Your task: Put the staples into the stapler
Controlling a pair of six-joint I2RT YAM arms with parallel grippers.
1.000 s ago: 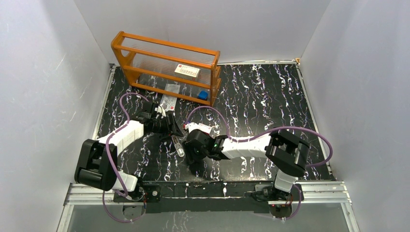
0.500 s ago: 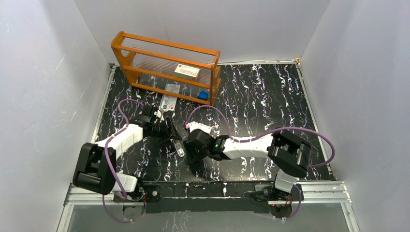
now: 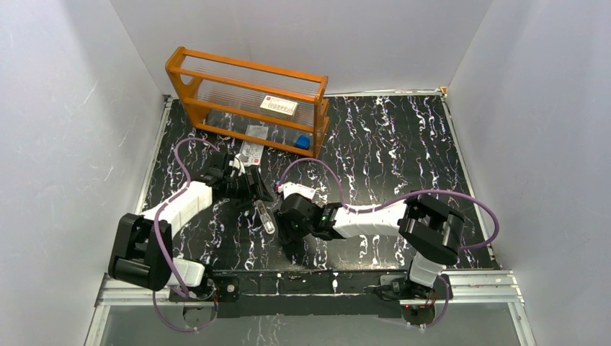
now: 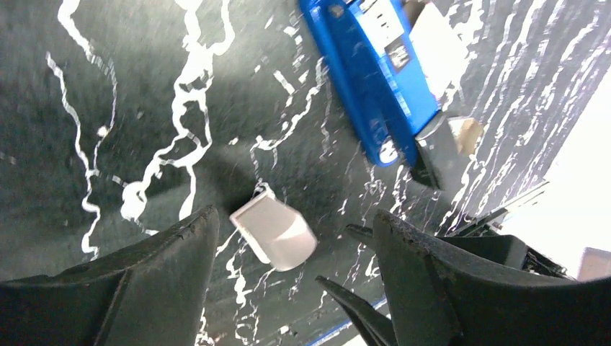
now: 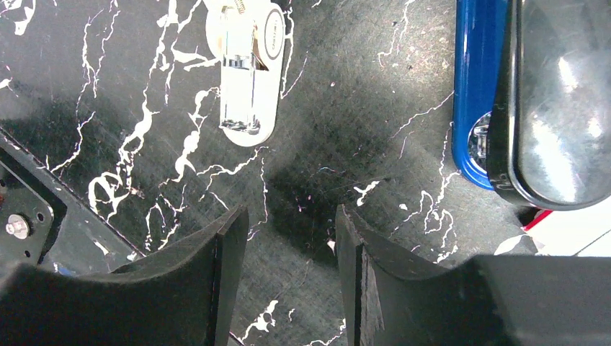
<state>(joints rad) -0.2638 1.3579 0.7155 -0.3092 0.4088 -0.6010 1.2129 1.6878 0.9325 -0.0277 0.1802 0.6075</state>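
Observation:
The blue stapler (image 4: pixel 375 79) lies on the black marbled table; its blue base and glossy black top show in the right wrist view (image 5: pixel 472 94). A tiny pale tray (image 4: pixel 274 234) lies on the table below and between the fingers of my left gripper (image 4: pixel 294 216), which is open and not touching it. I cannot make out staple strips in it. A white box with a red edge (image 5: pixel 551 234) lies beside the stapler. My right gripper (image 5: pixel 290 216) is open and empty over bare table, left of the stapler. In the top view both grippers (image 3: pixel 252 189) (image 3: pixel 284 220) meet at table centre.
A white oval piece with a metal strip (image 5: pixel 245 72) lies ahead of the right gripper, also in the top view (image 3: pixel 265 216). An orange wooden rack (image 3: pixel 245 101) stands at the back left, holding a white label card (image 3: pixel 278 106) and a small blue object (image 3: pixel 302 142).
My left gripper opened a little but stayed in place. The right arm has barely moved.

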